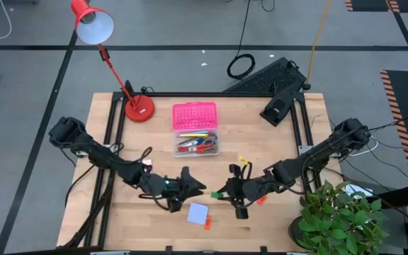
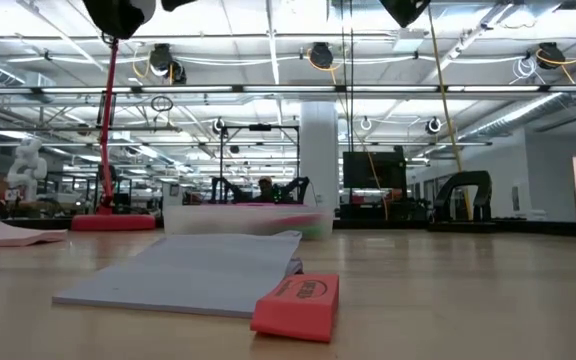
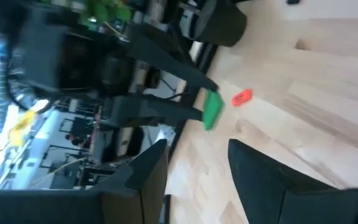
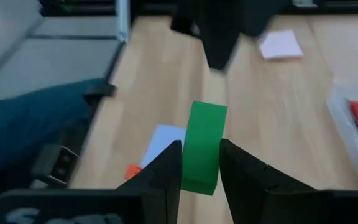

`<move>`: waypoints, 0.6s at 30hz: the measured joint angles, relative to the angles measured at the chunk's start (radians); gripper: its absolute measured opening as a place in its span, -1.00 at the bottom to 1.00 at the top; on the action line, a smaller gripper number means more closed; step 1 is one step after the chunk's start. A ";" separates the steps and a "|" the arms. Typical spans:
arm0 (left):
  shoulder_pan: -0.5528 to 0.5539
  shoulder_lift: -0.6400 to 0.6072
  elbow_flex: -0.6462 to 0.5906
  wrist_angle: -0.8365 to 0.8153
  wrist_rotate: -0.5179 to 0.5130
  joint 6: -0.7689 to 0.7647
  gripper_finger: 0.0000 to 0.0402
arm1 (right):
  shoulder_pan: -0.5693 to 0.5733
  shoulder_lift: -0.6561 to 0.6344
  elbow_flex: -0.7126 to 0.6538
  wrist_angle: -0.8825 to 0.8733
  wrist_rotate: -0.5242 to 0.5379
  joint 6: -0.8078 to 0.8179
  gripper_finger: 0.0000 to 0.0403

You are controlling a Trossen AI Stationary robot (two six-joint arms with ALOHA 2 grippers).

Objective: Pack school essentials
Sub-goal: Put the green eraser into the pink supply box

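My right gripper [image 1: 223, 191] hangs over the middle of the table near the front, shut on a green eraser [image 4: 202, 146]. The eraser also shows in the left wrist view [image 3: 212, 110]. My left gripper [image 1: 198, 187] faces it from the left, a short way off. Its fingers [image 3: 145, 180] are open with nothing between them. A blue note pad [image 1: 198, 212] lies flat on the table just in front of both grippers. A red eraser [image 1: 207, 223] lies at the pad's near corner. My right gripper pinches the green eraser by two opposite sides [image 4: 191, 171] between its two fingers. It comes from the table's right side. Most of the block sticks out past the fingertips. The eraser is lifted clear of the table.
A clear box [image 1: 195, 142] with scissors and pencils, its pink lid [image 1: 194, 115] behind it, stands at mid table. A red desk lamp [image 1: 139, 108] stands at the far left. A small orange-red piece [image 1: 261, 200] lies under my right arm. A plant [image 1: 342, 216] fills the near right corner.
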 joint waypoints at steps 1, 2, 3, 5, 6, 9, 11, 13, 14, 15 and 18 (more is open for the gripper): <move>-0.001 0.012 0.014 -0.013 0.000 -0.003 -0.14 | -0.001 0.000 -0.005 0.018 -0.001 -0.002 -0.54; -0.002 0.024 0.027 -0.027 0.001 -0.011 -0.14 | -0.001 0.000 -0.011 0.031 -0.002 -0.004 -0.54; -0.003 0.033 0.042 -0.040 0.002 -0.019 -0.14 | -0.001 0.001 -0.014 0.042 0.000 -0.008 -0.54; -0.003 0.049 0.066 -0.049 0.003 -0.025 -0.14 | -0.001 0.001 -0.017 0.070 -0.002 -0.017 -0.54; -0.003 0.056 0.074 -0.049 0.002 -0.025 -0.14 | -0.001 0.001 -0.017 0.074 -0.003 -0.018 -0.54; -0.002 0.084 0.098 -0.051 0.002 -0.016 -0.14 | -0.001 0.000 -0.018 0.073 -0.002 -0.016 -0.54; -0.003 0.087 0.103 -0.055 0.002 0.008 -0.14 | -0.001 0.001 -0.018 0.077 -0.002 -0.016 -0.54; -0.003 0.085 0.107 -0.050 0.002 0.025 -0.14 | -0.001 0.001 -0.018 0.089 -0.002 -0.015 -0.54; -0.003 0.084 0.108 -0.050 0.002 0.032 -0.14 | -0.001 0.001 -0.018 0.094 -0.002 -0.015 -0.54; -0.003 0.084 0.108 -0.049 0.001 0.041 -0.14 | -0.001 0.001 -0.018 0.103 -0.002 -0.015 -0.54; -0.010 0.085 0.108 -0.032 0.004 0.083 -0.14 | -0.001 0.001 -0.018 0.128 -0.001 -0.015 -0.54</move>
